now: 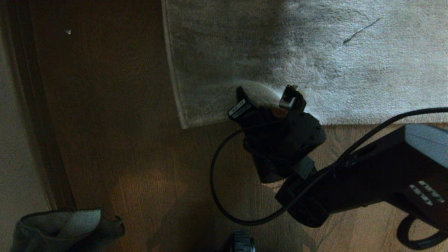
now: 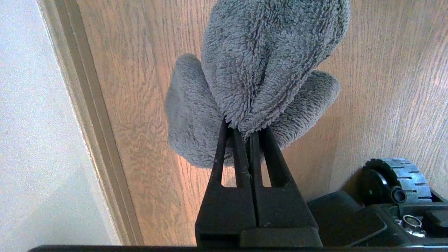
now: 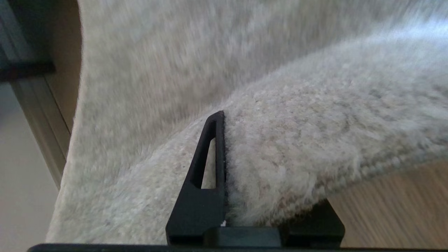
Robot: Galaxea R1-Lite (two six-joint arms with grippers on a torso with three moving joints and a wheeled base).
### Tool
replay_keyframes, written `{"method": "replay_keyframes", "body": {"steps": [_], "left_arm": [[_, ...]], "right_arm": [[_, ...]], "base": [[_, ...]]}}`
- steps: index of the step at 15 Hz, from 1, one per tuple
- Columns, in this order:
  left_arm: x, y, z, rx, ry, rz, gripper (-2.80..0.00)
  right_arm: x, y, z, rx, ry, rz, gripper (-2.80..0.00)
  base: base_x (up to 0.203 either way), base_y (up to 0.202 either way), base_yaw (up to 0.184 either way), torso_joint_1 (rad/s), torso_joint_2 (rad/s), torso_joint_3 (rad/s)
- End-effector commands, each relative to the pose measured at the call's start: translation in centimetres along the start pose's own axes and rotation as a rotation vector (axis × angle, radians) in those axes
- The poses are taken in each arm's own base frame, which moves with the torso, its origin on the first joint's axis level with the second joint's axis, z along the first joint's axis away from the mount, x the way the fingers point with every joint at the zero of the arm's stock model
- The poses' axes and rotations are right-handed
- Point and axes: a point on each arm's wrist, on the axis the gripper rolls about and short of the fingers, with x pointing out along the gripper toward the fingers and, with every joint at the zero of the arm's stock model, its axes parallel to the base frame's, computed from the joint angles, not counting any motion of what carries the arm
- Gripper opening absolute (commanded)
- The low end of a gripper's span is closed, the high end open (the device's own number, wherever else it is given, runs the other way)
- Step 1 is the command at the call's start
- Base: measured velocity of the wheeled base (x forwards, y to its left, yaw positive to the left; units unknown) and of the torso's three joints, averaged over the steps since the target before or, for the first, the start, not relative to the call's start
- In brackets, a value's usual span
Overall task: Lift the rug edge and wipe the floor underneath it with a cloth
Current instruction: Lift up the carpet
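The light grey rug (image 1: 350, 70) covers the far part of the brown wood floor (image 1: 122, 140), its corner near the middle of the head view. My right gripper (image 1: 266, 99) is shut on the rug's near edge, which bulges up in a hump between the fingers. In the right wrist view one black finger (image 3: 213, 157) lies on the pile of the rug (image 3: 315, 122); the other is hidden beneath it, with the floor (image 3: 395, 210) below. My left gripper (image 2: 246, 129) is shut on the dark grey cloth (image 2: 266, 52), parked low at the left, where the cloth (image 1: 63, 224) shows.
A wooden skirting strip (image 1: 35, 105) and a pale wall (image 1: 14, 140) run along the left. A black cable (image 1: 213, 182) loops from the right arm over the floor. The base's wheel (image 2: 399, 178) sits close to the left gripper. A dark thread (image 1: 360, 29) lies on the rug.
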Motion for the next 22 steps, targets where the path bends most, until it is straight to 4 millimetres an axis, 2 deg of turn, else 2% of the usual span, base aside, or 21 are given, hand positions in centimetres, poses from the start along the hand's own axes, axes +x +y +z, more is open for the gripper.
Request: {"method": "replay_keyframes", "body": {"steps": [1, 3, 7, 13, 16, 22], "left_arm": [[0.0, 0.0, 0.0, 0.0, -0.001, 0.0, -2.8], [0.0, 0.0, 0.0, 0.0, -0.001, 0.0, -2.8], [0.0, 0.0, 0.0, 0.0, -0.001, 0.0, -2.8], [0.0, 0.0, 0.0, 0.0, -0.001, 0.0, -2.8], [0.0, 0.0, 0.0, 0.0, -0.001, 0.0, -2.8], [0.0, 0.0, 0.0, 0.0, -0.001, 0.0, -2.8]], "right_arm": [[0.5, 0.1, 2.0, 0.047, -0.076, 0.003, -2.8], [0.7, -0.2, 2.8, 0.106, -0.093, -0.002, -2.8], [0.8, -1.4, 3.0, 0.133, -0.101, -0.041, -2.8], [2.3, -2.5, 6.7, 0.241, -0.212, -0.054, -2.8], [2.6, -2.4, 8.4, 0.334, -0.258, -0.035, -2.8], [2.6, -1.7, 9.5, 0.408, -0.28, -0.008, -2.8]], "base": [[0.0, 0.0, 0.0, 0.0, 0.0, 0.0], [0.0, 0.0, 0.0, 0.0, 0.0, 0.0], [0.0, 0.0, 0.0, 0.0, 0.0, 0.0], [0.0, 0.0, 0.0, 0.0, 0.0, 0.0], [0.0, 0.0, 0.0, 0.0, 0.0, 0.0], [0.0, 0.0, 0.0, 0.0, 0.0, 0.0]]}}
